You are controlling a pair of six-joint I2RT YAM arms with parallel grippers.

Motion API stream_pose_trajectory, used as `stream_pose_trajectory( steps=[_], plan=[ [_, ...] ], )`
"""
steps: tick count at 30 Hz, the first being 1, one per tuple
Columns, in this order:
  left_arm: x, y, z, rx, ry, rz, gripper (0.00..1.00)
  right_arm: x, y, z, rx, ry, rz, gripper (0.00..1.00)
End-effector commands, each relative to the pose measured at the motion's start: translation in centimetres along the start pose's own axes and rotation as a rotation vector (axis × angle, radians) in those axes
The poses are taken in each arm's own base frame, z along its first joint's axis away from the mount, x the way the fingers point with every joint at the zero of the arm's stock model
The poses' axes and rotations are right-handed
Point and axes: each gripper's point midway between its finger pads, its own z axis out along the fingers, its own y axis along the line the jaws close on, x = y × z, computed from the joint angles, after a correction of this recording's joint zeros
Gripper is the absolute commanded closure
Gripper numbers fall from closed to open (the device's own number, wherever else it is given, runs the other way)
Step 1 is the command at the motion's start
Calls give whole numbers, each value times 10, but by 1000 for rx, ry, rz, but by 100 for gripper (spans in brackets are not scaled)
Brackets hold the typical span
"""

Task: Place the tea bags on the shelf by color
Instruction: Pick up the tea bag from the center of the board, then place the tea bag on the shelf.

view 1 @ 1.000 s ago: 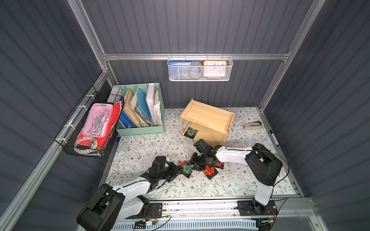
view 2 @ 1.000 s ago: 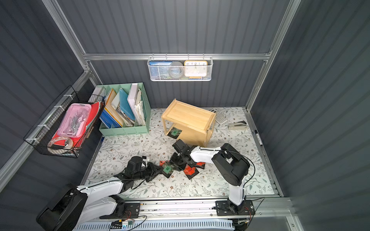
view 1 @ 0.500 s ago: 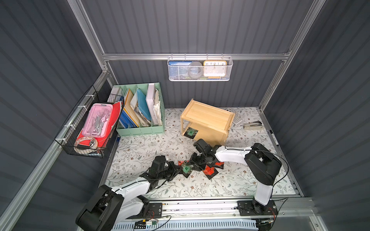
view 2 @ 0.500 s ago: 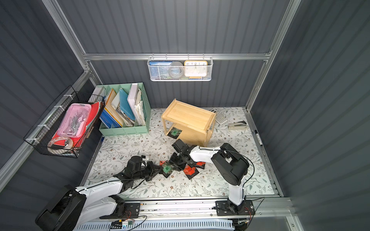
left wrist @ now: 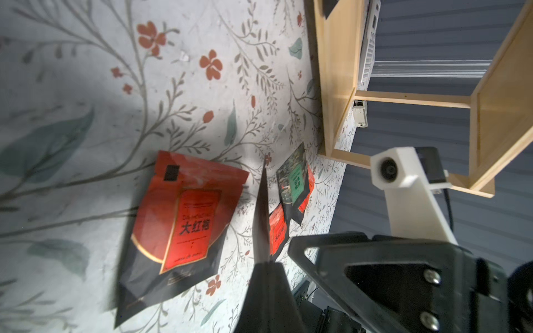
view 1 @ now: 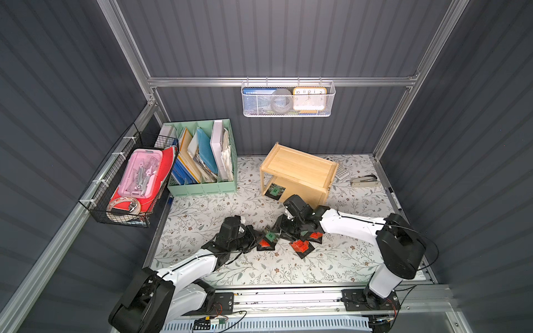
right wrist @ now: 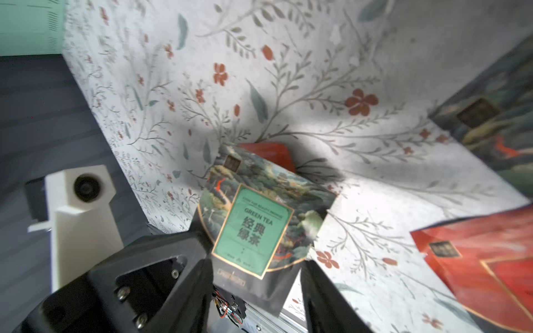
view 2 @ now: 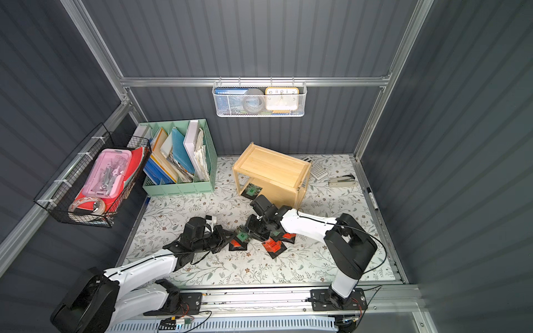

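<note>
A green-labelled tea bag [view 1: 270, 236] [right wrist: 253, 227] hangs just above the floral mat, seen edge-on in the left wrist view [left wrist: 262, 213]. My left gripper [view 1: 261, 235] [left wrist: 266, 263] is shut on its corner. My right gripper [view 1: 281, 230] [right wrist: 256, 288] is open, with a finger on either side of the same bag. Red tea bags lie below [view 1: 264, 245] [left wrist: 187, 219] and to the right [view 1: 301, 246], [view 1: 314, 235]. Another green tea bag [left wrist: 294, 178] lies beneath the right arm. The wooden shelf [view 1: 300, 167] [view 2: 271, 165] holds one green tea bag [view 1: 276, 191] on its lower tier.
A mint-green file organizer [view 1: 202, 187] stands at the back left, beside a black wire basket [view 1: 129, 184] on the left wall. A white mesh basket [view 1: 288, 99] hangs on the back wall. A calculator [view 1: 341, 173], stapler [view 1: 363, 181] and pen [view 1: 393, 199] lie right of the shelf.
My left gripper has closed fully on the green tea bag. The right gripper's jaws have widened a little around it. Both arms have risen a little.
</note>
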Motion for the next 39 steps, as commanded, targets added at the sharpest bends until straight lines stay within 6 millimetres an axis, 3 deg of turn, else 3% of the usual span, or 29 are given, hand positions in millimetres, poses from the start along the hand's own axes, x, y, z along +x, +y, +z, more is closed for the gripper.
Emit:
stream_pose_trajectory(
  steps=[1, 12, 22, 30, 33, 34, 35, 39],
  plan=[
    [-2, -14, -3, 15, -3, 59, 100, -1, -2, -19, 24, -50, -78, 45],
    [-14, -55, -6, 94, -28, 143, 100, -11, -4, -91, 37, -262, -238, 43],
    [-30, -83, -7, 145, -94, 177, 100, -21, -25, -156, 123, -465, -343, 36],
    [-49, -103, 8, 200, -140, 162, 100, -29, -31, -196, 151, -558, -377, 24],
    [-56, -109, 16, 221, -155, 142, 100, -27, -31, -204, 159, -540, -398, 14],
    [-61, -110, 20, 219, -174, 137, 100, -27, -31, -208, 163, -536, -406, 5],
    [-62, -109, 24, 212, -173, 133, 100, -26, -33, -211, 177, -529, -408, 1],
    [-67, -113, 36, 204, -182, 125, 100, -22, -38, -223, 197, -514, -431, 1]
  ],
)
